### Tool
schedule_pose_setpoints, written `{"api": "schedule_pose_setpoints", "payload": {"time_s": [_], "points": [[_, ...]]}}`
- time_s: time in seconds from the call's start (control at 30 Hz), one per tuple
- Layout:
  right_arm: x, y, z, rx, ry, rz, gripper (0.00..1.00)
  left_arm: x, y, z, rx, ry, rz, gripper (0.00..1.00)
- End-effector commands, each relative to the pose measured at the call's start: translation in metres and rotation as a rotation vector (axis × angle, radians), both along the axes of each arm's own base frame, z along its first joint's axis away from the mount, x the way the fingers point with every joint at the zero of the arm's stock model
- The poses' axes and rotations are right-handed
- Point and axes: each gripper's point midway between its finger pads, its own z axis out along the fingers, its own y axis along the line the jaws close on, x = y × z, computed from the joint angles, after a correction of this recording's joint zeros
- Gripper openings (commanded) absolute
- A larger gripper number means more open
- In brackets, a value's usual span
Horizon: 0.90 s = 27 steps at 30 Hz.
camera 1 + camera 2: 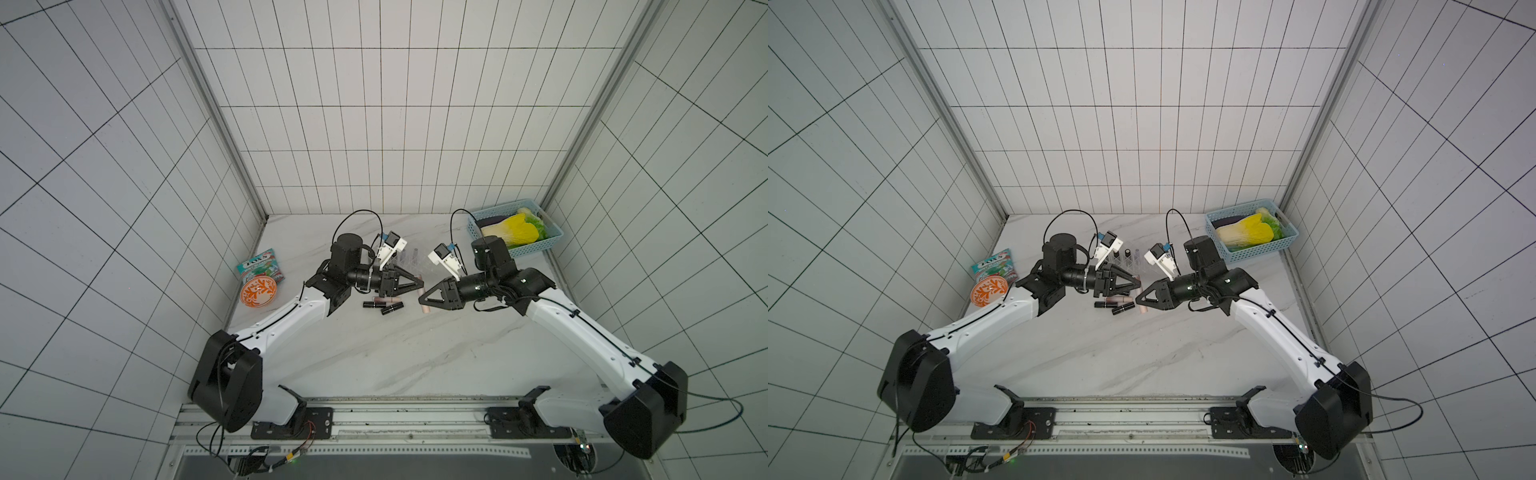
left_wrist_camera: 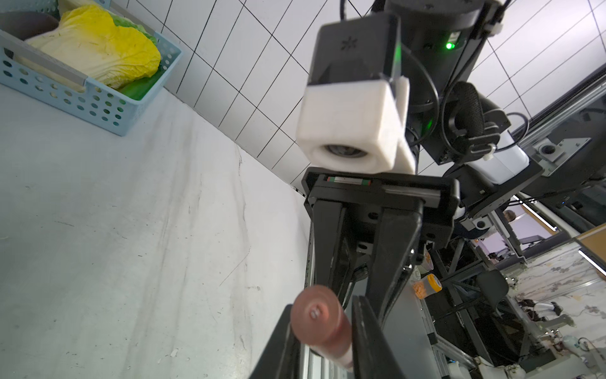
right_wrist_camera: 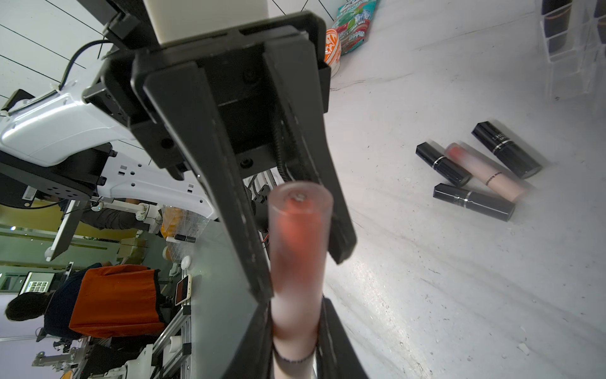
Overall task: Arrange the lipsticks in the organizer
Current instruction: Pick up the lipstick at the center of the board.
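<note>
Both hands are on the same tube right now. The left hand (image 1: pixel 422 286) and the right hand (image 1: pixel 420 298) meet tip to tip just in front of the organizer (image 1: pixel 409 262). Both are rolled onto their sides, and a pink lipstick (image 3: pixel 298 249) sits crosswise between them, up off the surface (image 1: pixel 395 353). In the right wrist view the right hand's fingers (image 3: pixel 337 344) are clamped on the paler end. The left hand's fingers (image 3: pixel 223 183) press against both sides of the redder end. So both hands are closed and gripping that one lipstick. The left wrist view shows the same tube wedged between the left hand's own fingers, round end facing the camera.

The organizer is clear plastic and honestly hard to make out against the white marble. A few tubes stand upright in its slots, including a dark lipstick (image 1: pixel 1126 252); can't tell which slots exactly.

The loose ones lie flat near the organizer's front, on the left arm's side: three black lipsticks (image 3: pixel 474 201) bunched up with a pale lipstick (image 3: pixel 485 170) between two of them.

Other stuff: a light-blue basket (image 1: pixel 536 246) holding a yellow cabbage (image 1: pixel 515 230) sits well off from the organizer on the right arm's side. An orange bowl (image 1: pixel 257 293) right beside a mint packet (image 1: pixel 259 266) is well off on the opposite side.
</note>
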Motion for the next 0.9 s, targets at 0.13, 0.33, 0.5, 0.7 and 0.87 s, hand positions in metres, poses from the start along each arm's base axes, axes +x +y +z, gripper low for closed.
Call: {"api": "schedule_pose_setpoints", "payload": {"time_s": [0.13, 0.33, 0.5, 0.7, 0.87], "points": [[-0.007, -0.003, 0.006, 0.028, -0.014, 0.010, 0.32, 0.008, -0.004, 0.002, -0.004, -0.020, 0.013, 0.15], [0.003, -0.019, 0.012, 0.020, -0.054, -0.079, 0.53, 0.025, -0.002, -0.010, 0.069, -0.038, 0.105, 0.12], [0.018, -0.041, 0.015, 0.000, -0.109, -0.205, 0.84, 0.058, 0.017, -0.027, 0.215, -0.112, 0.322, 0.11], [0.033, -0.069, 0.008, -0.034, -0.166, -0.345, 0.95, 0.121, 0.077, -0.039, 0.465, -0.326, 0.774, 0.11], [0.037, -0.077, -0.002, -0.043, -0.168, -0.379, 0.95, 0.163, 0.108, -0.039, 0.527, -0.444, 0.970, 0.09]]}}
